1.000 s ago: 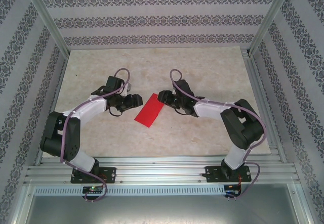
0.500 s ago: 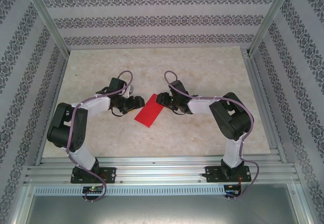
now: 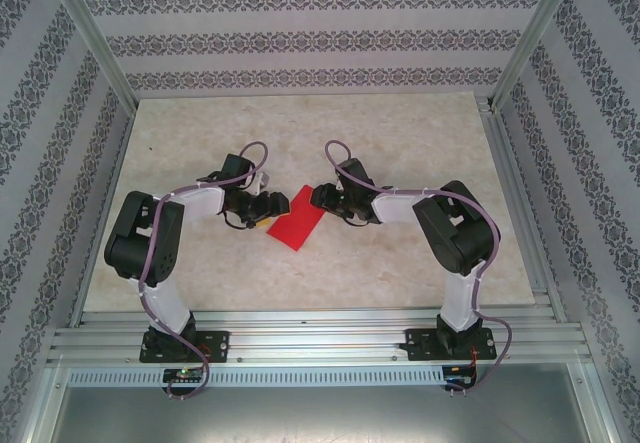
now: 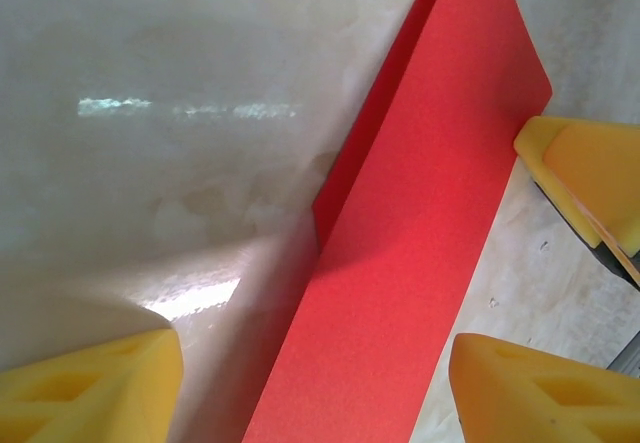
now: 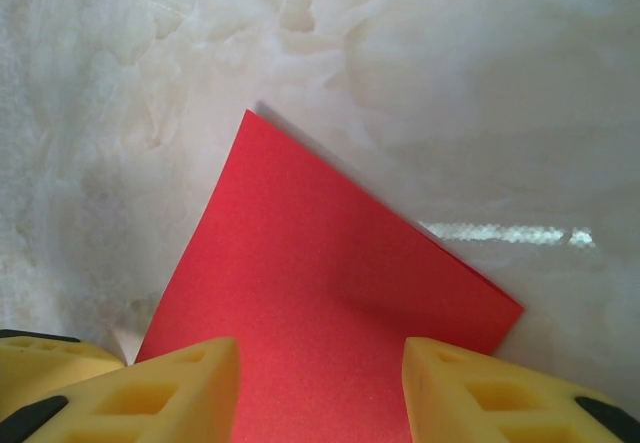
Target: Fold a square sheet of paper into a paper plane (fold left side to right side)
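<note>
The square sheet of paper [image 3: 297, 221] is bright red and lies folded into a narrow rectangle on the table, slanting between my two grippers. No paper plane is in view. My left gripper [image 3: 270, 206] is low at the sheet's left long edge. In the left wrist view it [image 4: 315, 388] is open, its yellow fingertips straddling the red strip [image 4: 420, 223], whose left edge looks slightly raised. My right gripper [image 3: 317, 196] is at the sheet's far right corner. It [image 5: 320, 393] is open just above the paper [image 5: 320, 283]. One of its yellow fingers [image 4: 590, 178] touches the strip's right edge.
The pale marble table top [image 3: 400, 143] is ringed by patterned walls and metal posts. An aluminium rail [image 3: 320, 328] carrying both arm bases runs along the near edge. Bare table lies beyond and in front of the paper.
Both arms have drawn their elbows in, and both grippers have come down closer to the sheet. The paper has stayed where it was.
</note>
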### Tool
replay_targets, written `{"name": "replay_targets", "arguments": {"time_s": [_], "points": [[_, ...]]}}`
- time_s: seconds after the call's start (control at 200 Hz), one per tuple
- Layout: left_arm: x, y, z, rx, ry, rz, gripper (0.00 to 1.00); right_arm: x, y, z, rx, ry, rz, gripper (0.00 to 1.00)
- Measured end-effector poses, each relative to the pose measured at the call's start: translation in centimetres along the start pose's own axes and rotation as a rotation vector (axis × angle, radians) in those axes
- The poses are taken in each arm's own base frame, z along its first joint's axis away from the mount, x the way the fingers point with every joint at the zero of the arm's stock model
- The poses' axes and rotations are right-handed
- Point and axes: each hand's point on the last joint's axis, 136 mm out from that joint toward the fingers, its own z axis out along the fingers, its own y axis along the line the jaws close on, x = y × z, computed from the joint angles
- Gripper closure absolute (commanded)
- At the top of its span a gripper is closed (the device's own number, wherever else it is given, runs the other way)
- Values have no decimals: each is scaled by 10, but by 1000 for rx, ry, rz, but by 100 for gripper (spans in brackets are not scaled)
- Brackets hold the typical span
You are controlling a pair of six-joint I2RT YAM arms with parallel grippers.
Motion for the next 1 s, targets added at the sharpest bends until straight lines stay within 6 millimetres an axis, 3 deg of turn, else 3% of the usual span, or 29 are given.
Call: {"name": "replay_targets", "arguments": {"time_s": [0.579, 0.999], "points": [[-6, -11, 17, 49, 60, -5, 48, 1, 2, 2, -22, 22, -14, 54], [-3, -28, 31, 96, 96, 21, 79, 0, 3, 2, -34, 28, -27, 53]]}}
